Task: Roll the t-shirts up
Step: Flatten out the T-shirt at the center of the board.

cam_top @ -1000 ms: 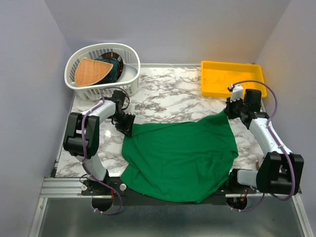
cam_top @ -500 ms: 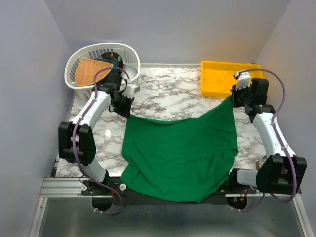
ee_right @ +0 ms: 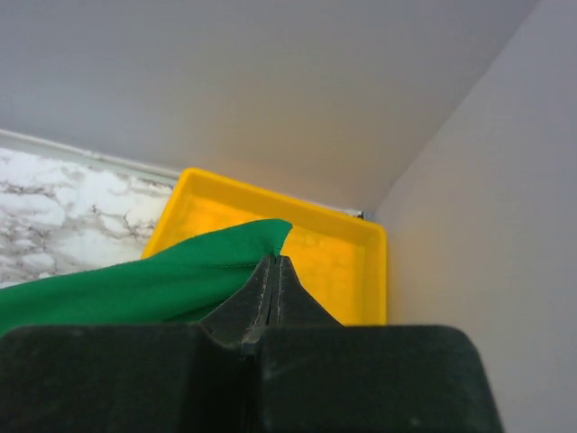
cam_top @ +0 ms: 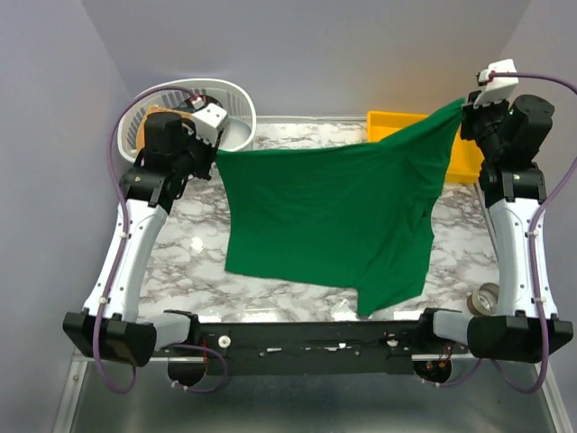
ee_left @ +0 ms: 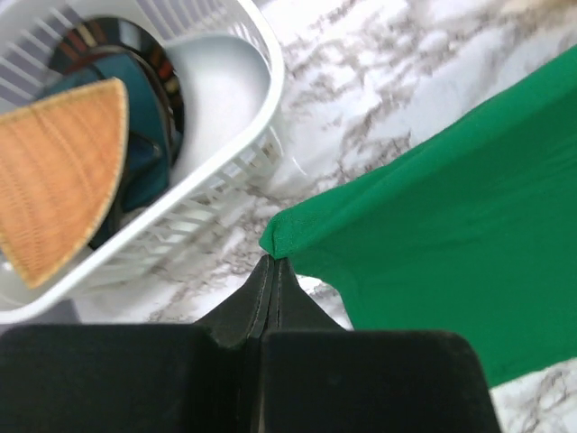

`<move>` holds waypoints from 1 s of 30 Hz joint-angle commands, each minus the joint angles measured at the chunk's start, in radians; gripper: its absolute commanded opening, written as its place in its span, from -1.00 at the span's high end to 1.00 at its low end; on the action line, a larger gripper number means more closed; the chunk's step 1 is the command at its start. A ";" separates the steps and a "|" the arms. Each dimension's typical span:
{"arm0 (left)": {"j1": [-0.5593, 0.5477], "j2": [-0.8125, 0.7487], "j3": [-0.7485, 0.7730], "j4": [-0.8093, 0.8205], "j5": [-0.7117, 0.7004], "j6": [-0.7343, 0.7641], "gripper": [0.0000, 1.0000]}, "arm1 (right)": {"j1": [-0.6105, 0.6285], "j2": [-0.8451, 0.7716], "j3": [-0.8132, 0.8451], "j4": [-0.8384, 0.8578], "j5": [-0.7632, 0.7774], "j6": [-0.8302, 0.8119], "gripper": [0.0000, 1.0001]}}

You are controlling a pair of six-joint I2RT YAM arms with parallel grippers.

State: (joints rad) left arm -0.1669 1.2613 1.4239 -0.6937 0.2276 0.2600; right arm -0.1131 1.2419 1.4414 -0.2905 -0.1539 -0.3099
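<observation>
The emerald-green t-shirt (cam_top: 334, 216) hangs stretched in the air between my two raised arms, its lower edge drooping over the marble table (cam_top: 180, 253). My left gripper (cam_top: 213, 152) is shut on the shirt's left top corner (ee_left: 297, 225), above the table by the basket. My right gripper (cam_top: 464, 97) is shut on the right top corner (ee_right: 243, 244), held high over the yellow tray. In both wrist views the jaws are pressed together with green fabric pinched at the tips.
A white laundry basket (cam_top: 236, 113) at the back left holds a dark teal item with a tan wedge (ee_left: 63, 180). A yellow tray (cam_top: 388, 126) stands at the back right, also in the right wrist view (ee_right: 352, 262). A tape roll (cam_top: 488, 298) lies near the right arm's base.
Both arms have risen and moved back, lifting the t-shirt off the table; it went from lying flat to hanging spread between the grippers.
</observation>
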 commanded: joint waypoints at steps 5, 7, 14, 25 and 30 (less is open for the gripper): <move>0.017 -0.137 0.141 0.129 -0.146 -0.102 1.00 | -0.011 -0.159 0.180 -0.009 0.120 -0.023 0.99; 0.017 -0.157 0.168 0.148 -0.166 -0.114 1.00 | -0.011 -0.200 0.235 -0.039 0.122 -0.009 0.99; 0.018 -0.275 0.213 0.230 -0.220 -0.133 1.00 | -0.011 -0.327 0.356 -0.122 0.090 0.014 0.99; 0.043 -0.473 0.256 0.276 -0.220 -0.128 1.00 | -0.011 -0.504 0.507 -0.249 0.030 -0.070 0.99; 0.044 -0.548 0.276 0.274 -0.205 -0.117 1.00 | -0.011 -0.516 0.602 -0.279 0.031 -0.084 0.99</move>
State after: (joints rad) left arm -0.1364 0.7559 1.6707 -0.4500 0.0593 0.1326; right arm -0.1135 0.7425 1.9659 -0.5251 -0.1375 -0.3542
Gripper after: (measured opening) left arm 0.007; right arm 0.009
